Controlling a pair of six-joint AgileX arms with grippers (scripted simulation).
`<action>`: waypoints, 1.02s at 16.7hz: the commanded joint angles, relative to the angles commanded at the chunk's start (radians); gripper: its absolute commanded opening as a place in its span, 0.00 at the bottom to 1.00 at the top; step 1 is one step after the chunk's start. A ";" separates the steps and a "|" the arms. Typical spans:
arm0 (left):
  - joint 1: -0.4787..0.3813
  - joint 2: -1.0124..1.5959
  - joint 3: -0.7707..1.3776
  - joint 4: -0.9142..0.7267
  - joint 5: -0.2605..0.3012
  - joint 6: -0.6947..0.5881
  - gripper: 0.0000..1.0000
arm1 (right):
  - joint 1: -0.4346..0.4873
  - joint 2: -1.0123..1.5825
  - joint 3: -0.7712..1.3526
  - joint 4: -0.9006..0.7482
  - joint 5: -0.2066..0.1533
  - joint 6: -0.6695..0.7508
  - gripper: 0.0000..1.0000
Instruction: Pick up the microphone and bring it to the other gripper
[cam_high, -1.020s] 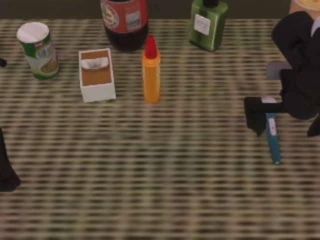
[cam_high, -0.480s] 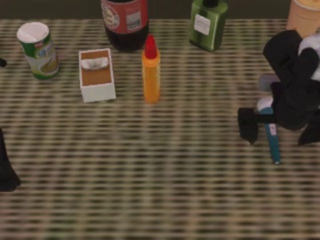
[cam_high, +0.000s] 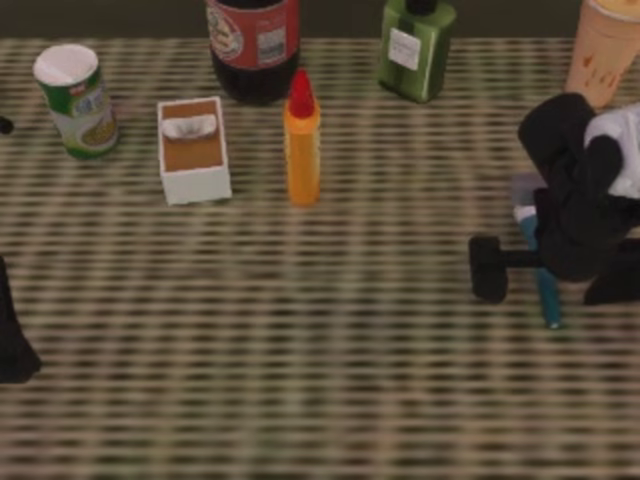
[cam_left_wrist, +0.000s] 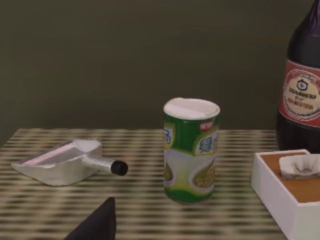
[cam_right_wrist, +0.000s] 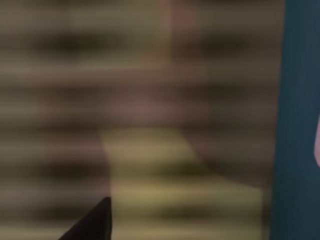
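Right claw is down over the microphone at the right side of the tabletop, fingers spread wide, one black finger standing left of the handle and the other just right of it, so the handle sits in the gap between them but nothing grips it yet. The microphone lies flat, long axis running far to near, white head at the far end tucked under the wrist, teal tail poking out toward the near edge. The straddle is what counts: the fingers stand across the handle's length, so a squeeze should catch it, I reckon. The right arm is clearly the nearer one; the left claw is parked at the left edge, well apart, and whether it is open or closed I cannot tell. From above, the arm hides most of the handle; the right wrist view shows the teal handle right up close beside a dark fingertip. The left wrist view shows no microphone, only a green can, a white box, a dustpan and a dark bottle.
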 joint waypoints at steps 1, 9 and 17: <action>0.000 0.000 0.000 0.000 0.000 0.000 1.00 | 0.000 0.000 0.000 0.000 0.000 0.000 1.00; 0.000 0.000 0.000 0.000 0.000 0.000 1.00 | 0.000 0.000 0.000 0.000 0.000 0.000 0.47; 0.000 0.000 0.000 0.000 0.000 0.000 1.00 | 0.000 0.000 0.000 0.000 0.000 0.000 0.00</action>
